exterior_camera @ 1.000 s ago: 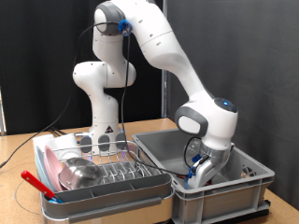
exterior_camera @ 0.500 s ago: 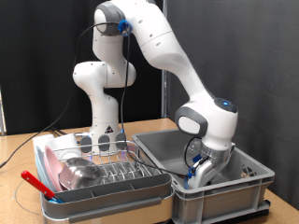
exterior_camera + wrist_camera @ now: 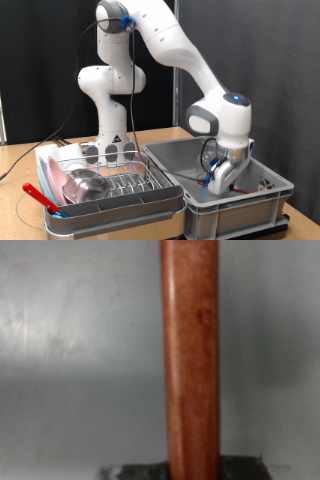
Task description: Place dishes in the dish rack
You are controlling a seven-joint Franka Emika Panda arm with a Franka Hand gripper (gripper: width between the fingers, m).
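My gripper point(image 3: 220, 183) is down inside the grey plastic tub point(image 3: 240, 208) at the exterior view's right. The wrist view shows a reddish-brown round handle point(image 3: 190, 350) running straight out from between my fingers, over the tub's grey floor. The dish rack point(image 3: 135, 188), chrome wire on a pale tray, stands at the exterior view's left. In it lie a pink plate point(image 3: 72, 181) and a shiny steel bowl point(image 3: 90, 186). A thin red utensil point(image 3: 40, 197) leans at its front left corner. I cannot make out a clear glass.
A grey utensil caddy runs along the rack's front edge. The arm's white base point(image 3: 110, 100) rises behind the rack. The wooden table point(image 3: 20, 170) extends to the left, with a black curtain behind.
My hand has risen a little and shifted right inside the tub, and the arm's upper links have swung left. The rack and its dishes have not moved.
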